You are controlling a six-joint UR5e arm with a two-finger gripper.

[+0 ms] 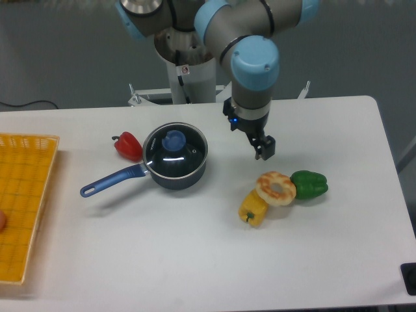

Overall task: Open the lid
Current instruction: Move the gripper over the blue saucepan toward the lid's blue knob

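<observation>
The lid (pixel 174 151) is a round glass disc with a thin metal rim and a blue centre knob (pixel 173 140). It sits closed on the dark blue saucepan (pixel 177 174), whose long blue handle (pixel 110 180) points to the lower left. My gripper (pixel 264 149) hangs to the right of the pan, above the table and apart from the lid. It holds nothing. Its fingers are fully open.
A red pepper (pixel 128 145) lies just left of the pan. A yellow pepper (pixel 254 208), a doughnut (pixel 276 188) and a green pepper (pixel 309 184) lie below and right of the gripper. An orange basket (pixel 23 201) stands at the table's left edge.
</observation>
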